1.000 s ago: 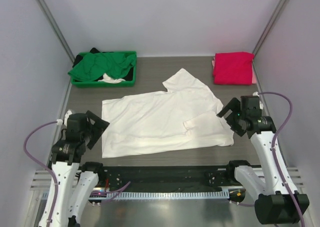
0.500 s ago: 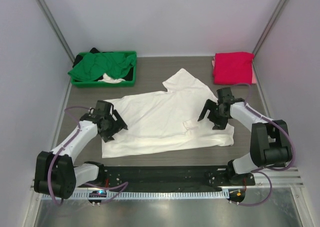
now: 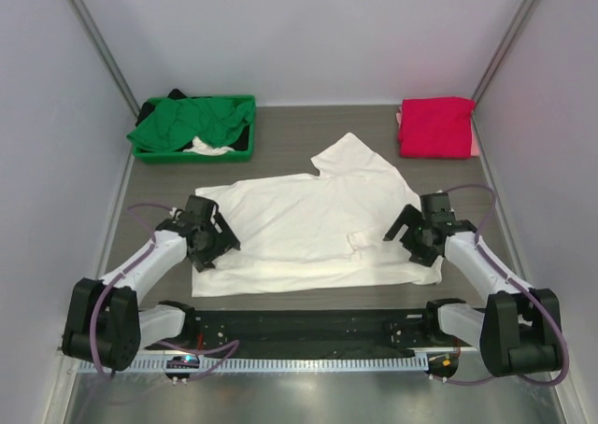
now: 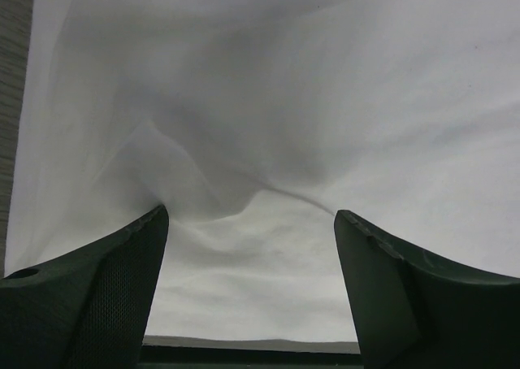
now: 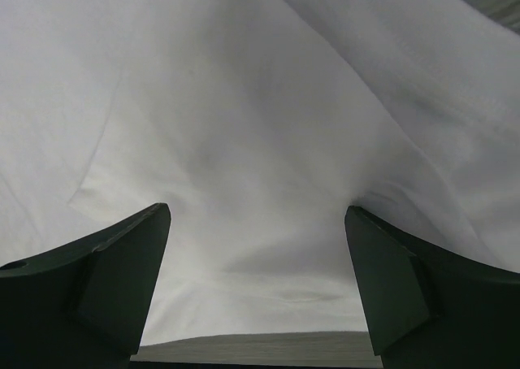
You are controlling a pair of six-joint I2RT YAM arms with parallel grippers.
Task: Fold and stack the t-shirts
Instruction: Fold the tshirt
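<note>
White t-shirt (image 3: 308, 223) lies flat at the centre of the counter (image 3: 280, 130). Both arms have swung in. The left pincer (image 3: 207, 240) is at its 9 o'clock edge, the right pincer (image 3: 420, 237) at 3 o'clock. Each is spread wide over rucked cloth, so a pinch for the fold looks imminent.

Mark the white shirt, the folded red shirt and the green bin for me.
white shirt (image 3: 299, 228), top view, middle of its body.
red shirt (image 3: 435, 125), top view, centre of the folded pile.
green bin (image 3: 234, 155), top view, its near wall.
</note>
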